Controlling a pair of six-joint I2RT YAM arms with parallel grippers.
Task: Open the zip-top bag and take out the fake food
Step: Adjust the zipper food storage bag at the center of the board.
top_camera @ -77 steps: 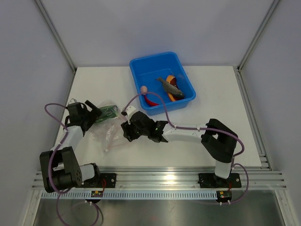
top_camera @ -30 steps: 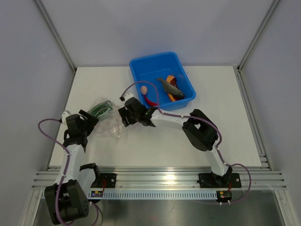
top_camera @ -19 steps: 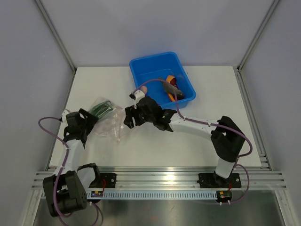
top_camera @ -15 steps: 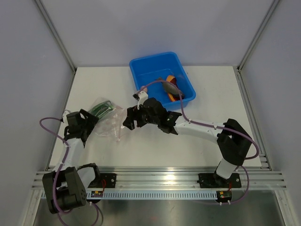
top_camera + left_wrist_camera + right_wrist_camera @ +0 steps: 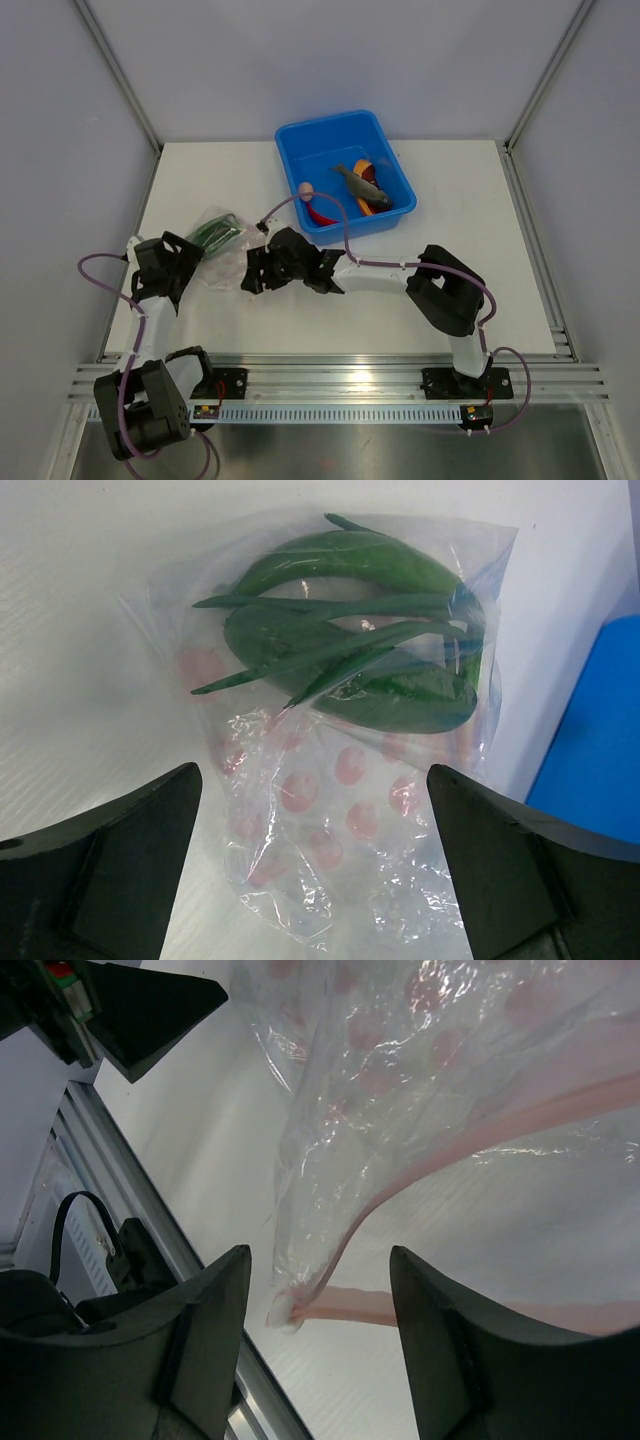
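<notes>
Zip-top bag [image 5: 224, 263] between arms bent low; left jaws spread, right jaws spread.

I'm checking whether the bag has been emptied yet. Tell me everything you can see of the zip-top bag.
The zip-top bag is a clear, crinkly plastic pouch printed with pale pink dots, with a pinkish zip strip along its mouth. It lies crumpled on the white table, left of the blue tub, between the left gripper and the right gripper, both open, neither closed on it. Green toy foods sit inside, at the end away from the strip.
</notes>
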